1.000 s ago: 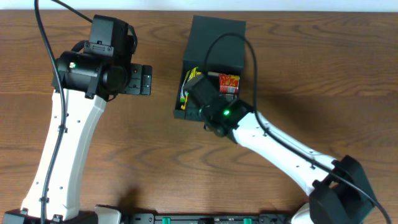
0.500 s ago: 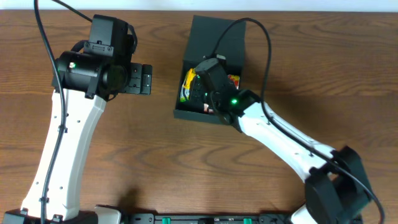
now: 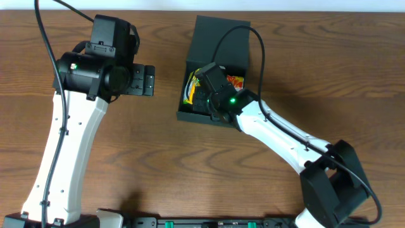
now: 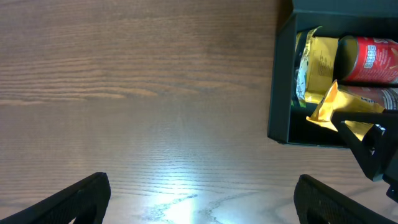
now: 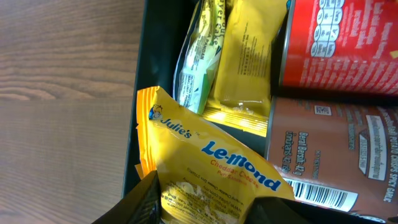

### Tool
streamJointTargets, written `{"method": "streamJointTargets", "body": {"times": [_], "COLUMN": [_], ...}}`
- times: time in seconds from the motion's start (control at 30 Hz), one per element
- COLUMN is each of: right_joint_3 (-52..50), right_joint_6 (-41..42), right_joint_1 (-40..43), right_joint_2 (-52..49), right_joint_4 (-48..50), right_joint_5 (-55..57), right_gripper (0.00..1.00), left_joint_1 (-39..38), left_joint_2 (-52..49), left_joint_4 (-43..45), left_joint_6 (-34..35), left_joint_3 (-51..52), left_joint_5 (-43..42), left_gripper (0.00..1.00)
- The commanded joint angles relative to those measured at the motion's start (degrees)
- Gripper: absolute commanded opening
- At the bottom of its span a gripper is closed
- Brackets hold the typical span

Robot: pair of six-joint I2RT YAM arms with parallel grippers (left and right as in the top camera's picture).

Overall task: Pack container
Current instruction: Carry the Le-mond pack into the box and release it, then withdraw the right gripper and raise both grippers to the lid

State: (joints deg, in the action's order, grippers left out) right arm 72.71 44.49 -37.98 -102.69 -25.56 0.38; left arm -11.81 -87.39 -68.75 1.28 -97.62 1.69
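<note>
Farther from the arm bases, the left tool (image 4: 202, 199) hung released, jaws spread wide over bare counter (image 4: 124, 93), well apart from the packing, probably parked to leave room. Nearer in, the right tool (image 5: 205, 210) was clenched on a yellow packet (image 5: 211, 168), angled into the left side of the container (image 3: 193, 118). That was likely the only gap left beside the other packets (image 5: 239, 56) and two cans (image 5: 336, 43). The container sat at the counter's far middle, its lid (image 3: 221, 37) flipped back.

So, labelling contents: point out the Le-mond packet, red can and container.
Le-mond packet (image 5: 211, 165): right wrist view, printed front.
red can (image 5: 339, 43): right wrist view, label.
container (image 4: 282, 81): left wrist view, side wall.
</note>
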Motion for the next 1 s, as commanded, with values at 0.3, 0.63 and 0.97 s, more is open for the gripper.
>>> {"method": "streamJointTargets", "body": {"times": [0.3, 0.63, 0.97], "right_joint_3": [1.46, 2.93, 20.39], "right_joint_6": [0.68, -0.61, -10.93], "right_joint_1": [-1.11, -0.39, 13.00], "right_joint_2": [0.44, 0.46, 0.44], "right_joint_4": [-0.79, 2.64, -12.87], "right_joint_5": [-0.87, -0.09, 9.25], "right_gripper": [0.48, 0.46, 0.44], "left_joint_1": [0.17, 0.17, 0.35], "left_joint_2": [-0.46, -0.46, -3.23], "left_joint_4": [-0.02, 0.28, 10.84], "left_joint_6": [0.00, -0.02, 0.22], "left_joint_3": [0.04, 0.04, 0.04], "left_joint_5": [0.37, 0.37, 1.49], "left_gripper": [0.95, 0.95, 0.95]}}
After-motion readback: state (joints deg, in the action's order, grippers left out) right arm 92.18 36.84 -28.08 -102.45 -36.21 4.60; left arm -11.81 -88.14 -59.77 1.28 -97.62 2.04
